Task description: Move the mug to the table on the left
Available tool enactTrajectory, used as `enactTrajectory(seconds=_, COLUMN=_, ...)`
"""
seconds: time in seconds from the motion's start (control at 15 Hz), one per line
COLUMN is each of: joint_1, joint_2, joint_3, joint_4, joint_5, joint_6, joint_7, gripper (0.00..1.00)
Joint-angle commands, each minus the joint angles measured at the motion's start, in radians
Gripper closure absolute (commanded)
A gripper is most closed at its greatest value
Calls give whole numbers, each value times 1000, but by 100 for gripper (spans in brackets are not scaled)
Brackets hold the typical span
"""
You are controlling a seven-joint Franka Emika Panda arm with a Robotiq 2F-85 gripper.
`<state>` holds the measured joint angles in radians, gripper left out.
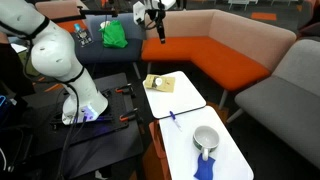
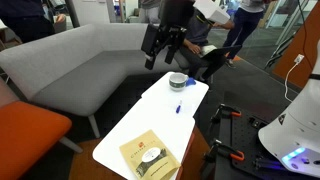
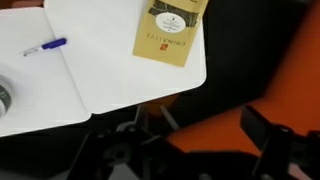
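Note:
The mug is a pale grey cup standing on the nearer white table. It also shows in the other exterior view, and only its rim shows at the left edge of the wrist view. My gripper hangs high in the air, well away from the mug, and shows against the grey sofa in an exterior view. Its fingers are spread with nothing between them in the wrist view. The adjoining white table carries a tan packet.
A tan packet lies on the adjoining table. A blue pen lies near the seam. A blue cloth lies beside the mug. An orange sofa runs behind.

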<state>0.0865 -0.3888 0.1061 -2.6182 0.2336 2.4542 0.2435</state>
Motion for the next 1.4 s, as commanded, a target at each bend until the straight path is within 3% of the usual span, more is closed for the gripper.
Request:
enactTrajectory(seconds=0.0, joint_1=-1, joint_2=-1, joint_3=1, joint_4=2, joint_5=0, joint_6=-3, joint_7=0, gripper=0)
enactTrajectory(seconds=0.33, joint_1=-17, joint_2=4, joint_3=-3, joint_4=2, joint_5=0, joint_6=11, joint_7=26, gripper=0)
enactTrajectory(seconds=0.4, joint_1=-54, joint_2=1, joint_3=1, joint_4=-12, joint_5=-9, joint_6=76, joint_7=89, gripper=0)
enactTrajectory(seconds=0.67, joint_1=-195, joint_2=77, joint_3=-64, joint_4=5, joint_5=-63, joint_6=194, joint_7=129, gripper=0)
enactTrajectory(seconds=1.0, joint_1=-383, joint_2=360, joint_3=-146, joint_4=105, joint_5=-217, joint_6=378, joint_7=270, gripper=0)
enactTrajectory(seconds=1.13, joint_1=-399, joint_2=477, joint_3=-205, joint_4=181, joint_5=-306, joint_6=372, joint_7=391, gripper=0)
enactTrajectory(seconds=1.27, joint_1=-348, joint_2=598, joint_3=-300, joint_4=276, joint_5=-357, joint_6=317, joint_7=500, gripper=0)
enactTrajectory(seconds=1.33, joint_1=-322, joint_2=648, joint_3=-328, joint_4=316, joint_5=-311, joint_6=283, joint_7=499, gripper=0)
